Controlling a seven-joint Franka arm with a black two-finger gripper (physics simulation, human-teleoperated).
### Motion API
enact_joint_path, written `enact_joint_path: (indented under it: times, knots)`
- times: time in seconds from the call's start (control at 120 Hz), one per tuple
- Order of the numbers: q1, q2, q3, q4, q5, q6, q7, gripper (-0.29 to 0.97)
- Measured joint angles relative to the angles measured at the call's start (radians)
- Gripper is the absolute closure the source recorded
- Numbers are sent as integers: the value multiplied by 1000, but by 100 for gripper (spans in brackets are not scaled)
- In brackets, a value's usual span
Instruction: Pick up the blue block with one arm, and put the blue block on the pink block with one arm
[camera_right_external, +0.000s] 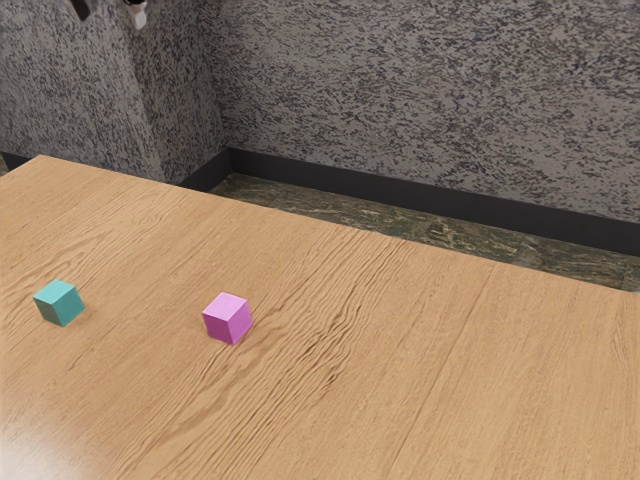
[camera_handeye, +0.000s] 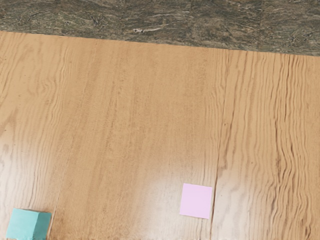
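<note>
Gripper (camera_right_external: 105, 8): I see only a little of it, cut off by the edge at the exterior view's upper left, high above the table (camera_right_external: 400, 390). I cannot tell whether it is open or closed. It holds nothing that I can see.
Blue block (camera_right_external: 58, 302): it sits flat on the table toward the exterior view's left. It looks more teal than blue and is turned so that one corner faces the camera. Nothing touches it.
Blue block, from my wrist camera (camera_handeye: 29, 225): I see its top and one side face. It lies apart from the pink block, both on the same stretch of wood.
Pink block (camera_right_external: 228, 318): it sits on the table to the exterior view's right of the blue block, well apart from it. It is also turned a little, and its top is bare.
Pink block, from my wrist camera (camera_handeye: 196, 200): I see a plain pink square, top face only, just beside a seam in the wood.
Table, from my wrist camera (camera_handeye: 125, 100): light wood with strong grain and a pale sheen near the two blocks.
Floor (camera_right_external: 450, 235): a dark mottled strip beyond the table's far edge. My wrist camera shows it too (camera_handeye: 150, 20).
Wall (camera_right_external: 420, 90): grey, speckled, with a dark skirting (camera_right_external: 450, 200) at its foot.
</note>
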Motion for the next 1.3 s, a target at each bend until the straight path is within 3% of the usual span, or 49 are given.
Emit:
enact_joint_path:
  times: [0.108,0.2,0.258,0.317,0.392,0.467,0.575,0.825,1.0,1.158,1.208,1.3]
  knots:
    - [7,0,41,-20,1,-1,0,2]
    - [-18,0,127,-118,2,2,0,2]
    - [-38,-27,201,-275,2,28,1,2]
    - [-79,-162,248,-549,29,107,1,2]
    - [80,-255,284,-798,67,212,-1,2]
    - [178,-278,296,-914,87,293,-2,2]
    - [253,-224,303,-966,98,398,18,2]
    - [323,-102,374,-1176,95,852,277,2]
    - [329,22,365,-1186,-13,1062,446,2]
    - [379,134,282,-1162,-202,1145,590,2]
    - [533,147,121,-1142,-233,1159,631,2]
    - [918,155,-263,-1112,-256,1179,703,2]
